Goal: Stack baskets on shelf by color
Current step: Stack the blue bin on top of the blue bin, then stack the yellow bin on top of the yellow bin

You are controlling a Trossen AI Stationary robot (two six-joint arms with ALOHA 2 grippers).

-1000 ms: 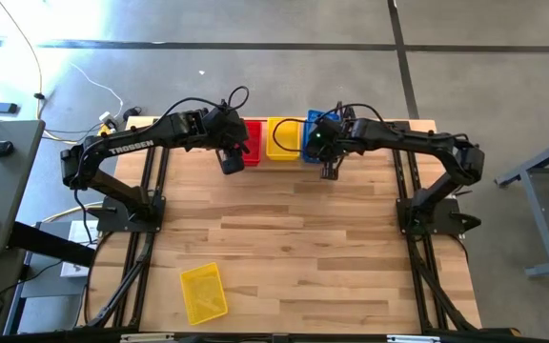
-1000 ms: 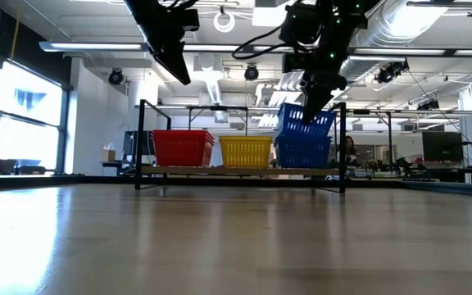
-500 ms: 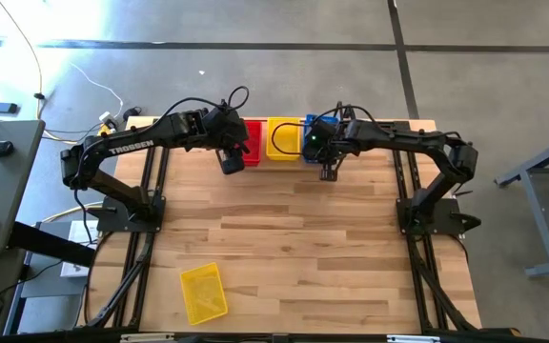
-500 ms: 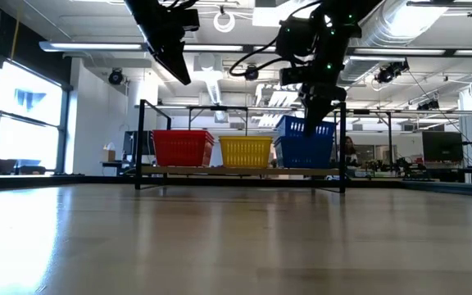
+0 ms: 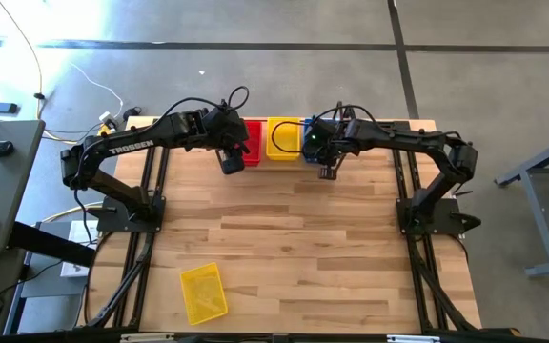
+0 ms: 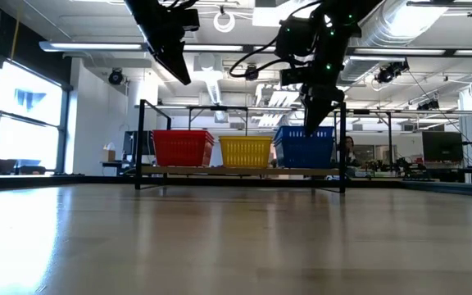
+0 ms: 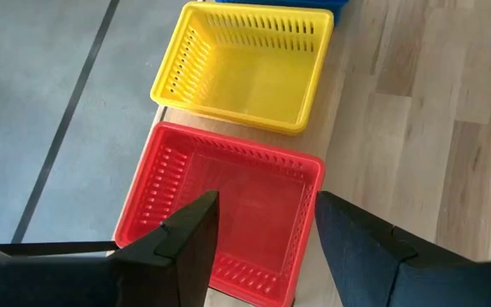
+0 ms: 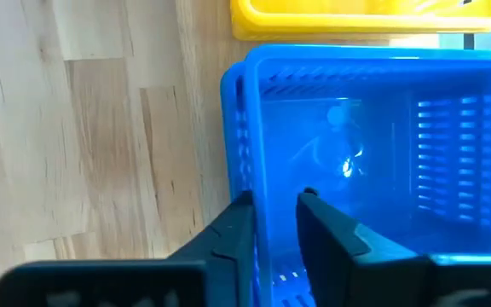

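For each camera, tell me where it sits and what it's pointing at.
High: overhead, straight down; both arms, a yellow basket lying loose.
Low: table height, facing the shelf; arms overhead.
Left wrist: above the red basket; own fingers apart.
Right wrist: over the blue basket; fingers straddle its wall.
Shared: both wrist views show the shelf's yellow basket.

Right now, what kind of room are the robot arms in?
Probably a big workshop or robotics lab: bare ceiling ducts and strip lights overhead, a concrete floor with loose cables, and a wooden table carrying two arms.
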